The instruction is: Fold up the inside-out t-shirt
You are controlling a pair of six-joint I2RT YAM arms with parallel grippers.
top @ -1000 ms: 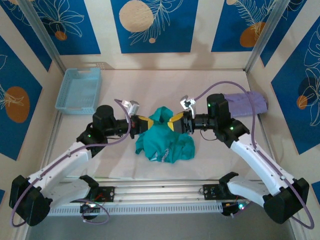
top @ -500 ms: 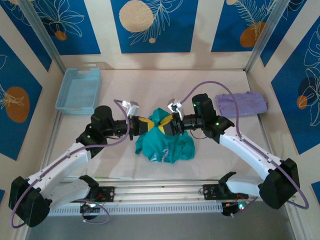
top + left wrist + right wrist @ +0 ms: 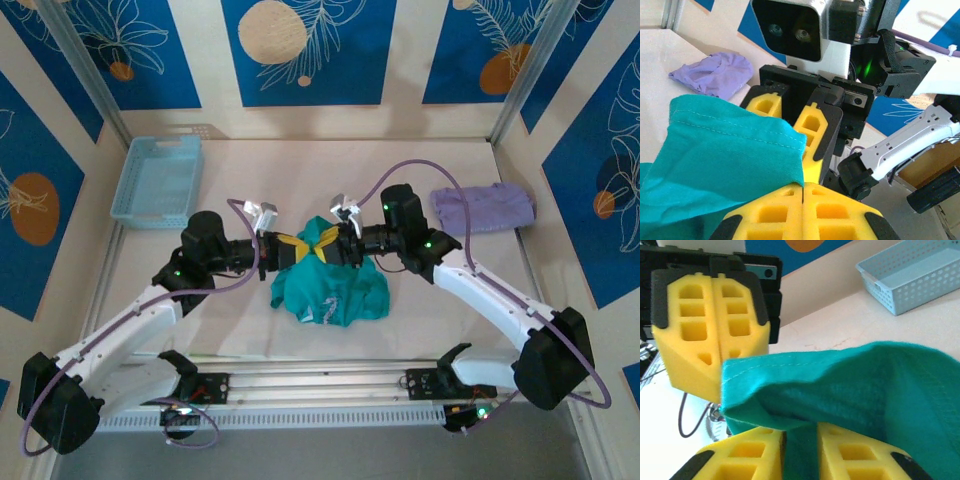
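Shirt: inside-out t-shirt (image 3: 330, 290) bunched mid-surface (image 3: 330, 170), hem lifted between the arms.
Left end effector (image 3: 296, 247): clamped on the hem, anchoring it, I judge.
Right end effector (image 3: 326, 242): jaws narrow around the same hem; I cannot confirm a grip.

Table (image 3: 300, 165): blue basket (image 3: 158, 182) far left, lavender garment (image 3: 483, 208) right, teal t-shirt (image 3: 335, 292) centre.

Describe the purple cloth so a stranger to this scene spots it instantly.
Start at the pale table and look to its far right side, near the wall. There lies the lavender garment, folded flat by itself. Unlike the crumpled teal t-shirt in the middle and the rigid light blue basket at far left, it is soft and purple.
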